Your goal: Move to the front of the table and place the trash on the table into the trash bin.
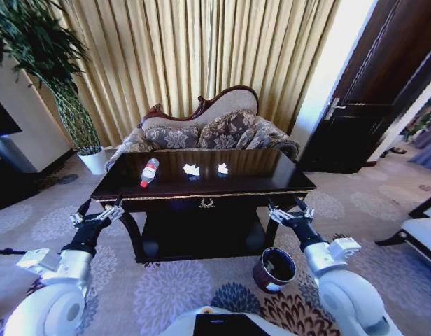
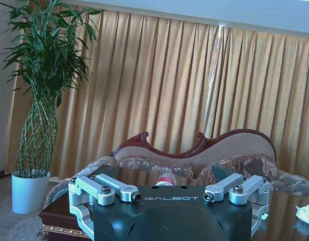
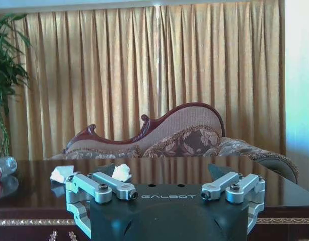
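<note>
The dark glossy table (image 1: pixel 271 183) stands straight ahead, in front of me. On its top lie a clear bottle (image 1: pixel 149 172) with a red label, on its side at the left, and two white paper wads (image 1: pixel 192 169) (image 1: pixel 222 168) near the middle. The dark brown trash bin (image 1: pixel 273 269) stands on the carpet by the table's front right leg. My left gripper (image 1: pixel 98 212) is open, held above table height before the table's left front corner. My right gripper (image 1: pixel 290 210) is open too, by the right front corner and well above the bin. Both hold nothing.
A patterned sofa (image 1: pixel 215 129) stands close behind the table, with gold curtains beyond it. A white plant pot (image 1: pixel 95 159) stands at the back left, a dark door (image 1: pixel 362 105) at the right and a chair (image 1: pixel 422 227) at the right edge. Patterned carpet lies between me and the table.
</note>
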{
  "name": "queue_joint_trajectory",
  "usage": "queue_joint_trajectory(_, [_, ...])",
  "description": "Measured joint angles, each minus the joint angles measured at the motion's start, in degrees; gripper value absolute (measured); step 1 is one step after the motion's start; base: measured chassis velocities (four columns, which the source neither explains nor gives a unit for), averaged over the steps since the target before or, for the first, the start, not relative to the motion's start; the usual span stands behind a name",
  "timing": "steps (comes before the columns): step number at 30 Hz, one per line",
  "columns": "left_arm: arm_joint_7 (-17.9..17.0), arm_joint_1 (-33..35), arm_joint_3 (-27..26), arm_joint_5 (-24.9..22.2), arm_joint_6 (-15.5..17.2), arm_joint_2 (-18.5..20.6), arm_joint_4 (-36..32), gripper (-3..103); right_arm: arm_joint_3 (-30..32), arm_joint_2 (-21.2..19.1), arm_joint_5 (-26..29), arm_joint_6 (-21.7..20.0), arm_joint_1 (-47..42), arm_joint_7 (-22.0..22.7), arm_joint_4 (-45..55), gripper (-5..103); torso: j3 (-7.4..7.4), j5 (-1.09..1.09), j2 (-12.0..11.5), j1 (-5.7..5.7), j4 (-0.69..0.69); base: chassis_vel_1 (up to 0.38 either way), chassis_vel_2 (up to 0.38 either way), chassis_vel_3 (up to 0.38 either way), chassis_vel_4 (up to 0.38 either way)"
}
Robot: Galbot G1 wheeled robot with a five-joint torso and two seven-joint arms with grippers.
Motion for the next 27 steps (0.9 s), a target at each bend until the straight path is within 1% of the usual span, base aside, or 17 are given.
queue_joint_trajectory(7, [0.0, -0.2, -0.2, 0.1, 0.8, 0.2, 0.0, 100, 0.0, -0.5, -0.8, 0.1, 0.2, -0.1, -0.7, 100, 0.00, -0.01, 0.0, 0.00, 0.00, 0.000, 0.000, 0.000, 0.000])
queue_joint_trajectory(14, [0.0, 0.0, -0.2, 0.4, 0.8, 0.2, 0.0, 100, -0.2, 0.0, -2.3, 0.1, 0.0, -0.2, -1.1, 100, 0.00, 0.00, 0.0, 0.00, 0.00, 0.000, 0.000, 0.000, 0.000])
queue_joint_trajectory(27, [0.2, 0.2, -0.1, 0.5, 0.9, 0.2, 0.0, 100, -0.7, 0.1, -2.7, 0.2, 0.4, -0.3, -2.1, 100, 0.00, -0.01, 0.0, 0.00, 0.00, -0.072, 0.069, 0.072, -0.062])
